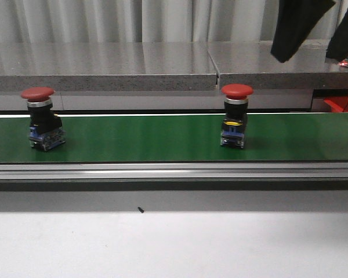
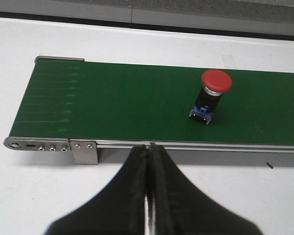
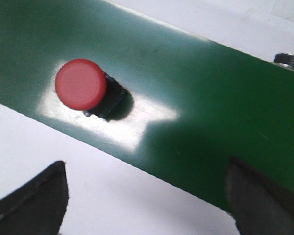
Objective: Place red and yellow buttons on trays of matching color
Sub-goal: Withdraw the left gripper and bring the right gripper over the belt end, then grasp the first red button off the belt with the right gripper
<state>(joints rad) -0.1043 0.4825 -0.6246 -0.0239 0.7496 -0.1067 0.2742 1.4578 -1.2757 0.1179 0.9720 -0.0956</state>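
White worktop [image 1: 174, 243] nearest you. Two red buttons [image 1: 39, 119] [image 1: 235, 116] upright on green conveyor belt [image 1: 139, 138], well apart. Your left tool [image 2: 148, 196] closed, empty; right tool [image 3: 147, 196] spread wide.

— What's at the far side?
— A pale pleated curtain [image 1: 133, 20], and below it a grey speckled stone ledge [image 1: 104, 66] with a seam right of the middle.
— And near?
— A white worktop [image 1: 174, 243] with a small dark speck [image 1: 140, 209]. Light glares off the green belt [image 1: 145, 136].
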